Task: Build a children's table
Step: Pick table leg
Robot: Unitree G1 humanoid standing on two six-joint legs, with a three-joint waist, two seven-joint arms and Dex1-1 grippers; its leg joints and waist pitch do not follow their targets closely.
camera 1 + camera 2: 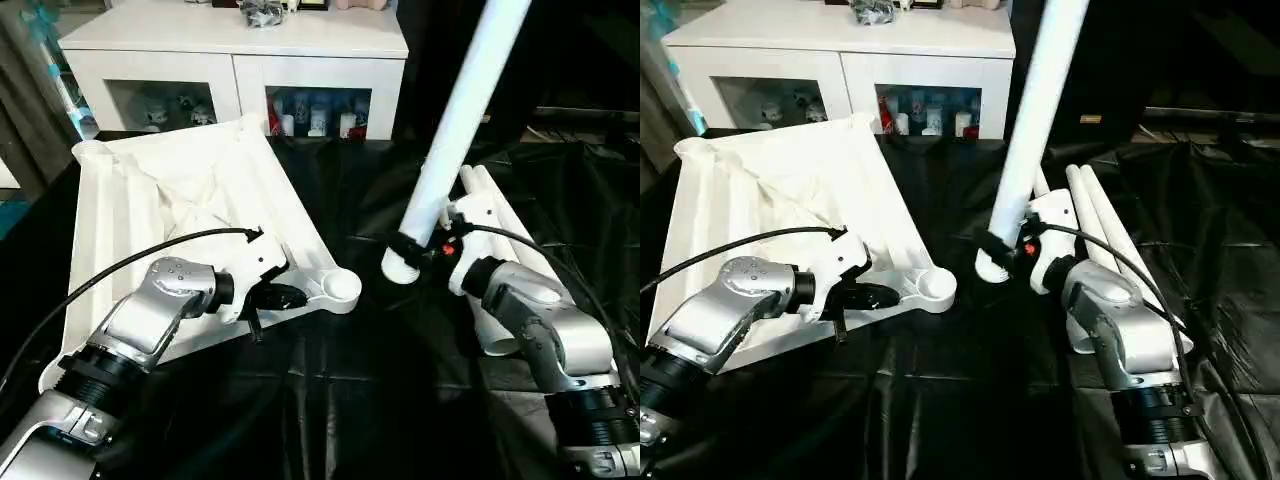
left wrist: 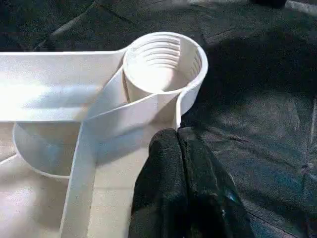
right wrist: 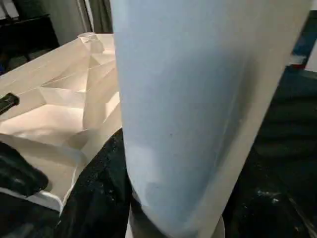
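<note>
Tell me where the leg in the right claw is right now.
In the left eye view, the leg stands nearly upright right of centre, gripped near its lower end by the right claw, just right of the tabletop's corner socket.

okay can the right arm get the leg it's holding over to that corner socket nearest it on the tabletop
Probably yes. The right gripper grips the leg near its lower end, and bare black cloth lies between it and the socket. The left gripper, shut at the tabletop rim beside the socket, leaves the opening free.
</note>
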